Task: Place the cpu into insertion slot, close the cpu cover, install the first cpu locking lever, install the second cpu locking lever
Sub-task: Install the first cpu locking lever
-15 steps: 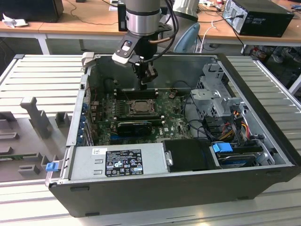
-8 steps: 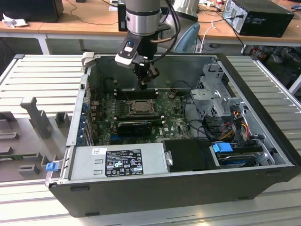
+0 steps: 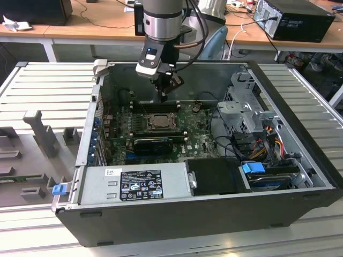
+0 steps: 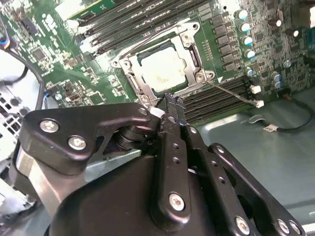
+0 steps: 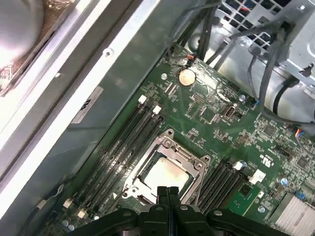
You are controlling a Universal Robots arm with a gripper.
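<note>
Cpu [image 5: 165,173] sits in the insertion slot [image 3: 156,121] near the middle of the motherboard [image 3: 203,138], between the memory banks [image 5: 120,147]. The cpu cover [image 5: 191,158] lies down around it, so we judge those two steps done. A thin locking lever [image 4: 232,93] juts off the cover's corner, apparently unlatched. Our gripper [image 4: 170,102] hovers at the slot's edge, fingers pressed together, holding nothing.
</note>
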